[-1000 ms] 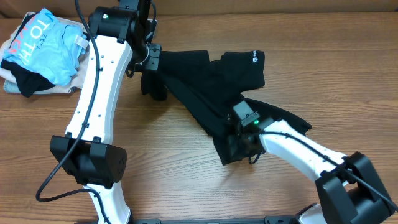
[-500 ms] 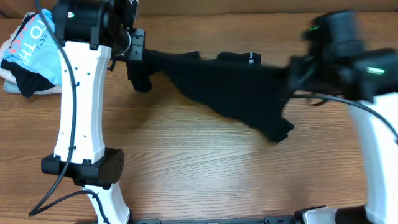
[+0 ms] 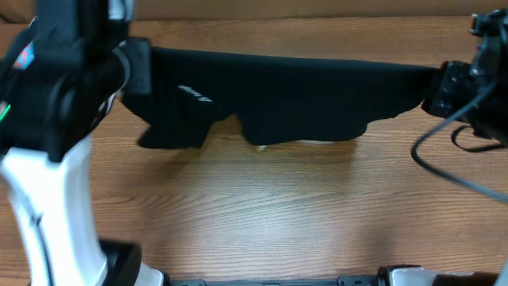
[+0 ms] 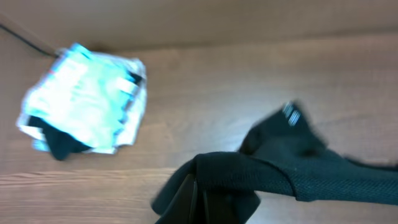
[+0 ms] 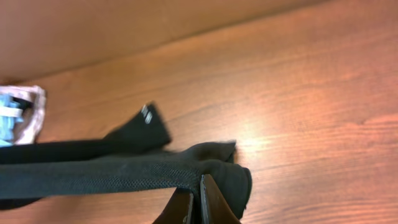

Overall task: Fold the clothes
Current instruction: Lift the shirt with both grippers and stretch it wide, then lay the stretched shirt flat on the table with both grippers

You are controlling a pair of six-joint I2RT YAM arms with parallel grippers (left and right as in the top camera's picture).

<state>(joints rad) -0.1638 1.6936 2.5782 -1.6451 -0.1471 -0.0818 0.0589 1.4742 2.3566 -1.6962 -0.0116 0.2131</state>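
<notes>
While left gripper (image 4: 198, 200) and right gripper (image 5: 194, 203) clamp its ends, black shirt (image 3: 302, 89) stretches between.

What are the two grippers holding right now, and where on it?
Both hold the black shirt: left gripper pinches one end, right gripper the opposite end.

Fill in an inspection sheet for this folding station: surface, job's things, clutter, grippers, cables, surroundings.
Surface: wooden table, brown grain.
Job's things: black shirt stretched wide between both grippers, one sleeve hanging near its left end.
Clutter: pile of garments, light blue one on top, lying apart from the shirt in the left wrist view.
Grippers: left gripper shut on one end of the shirt; right gripper shut on the other.
Cables: black cable looping beside the right arm.
Surroundings: plain brown wall behind the table.
</notes>
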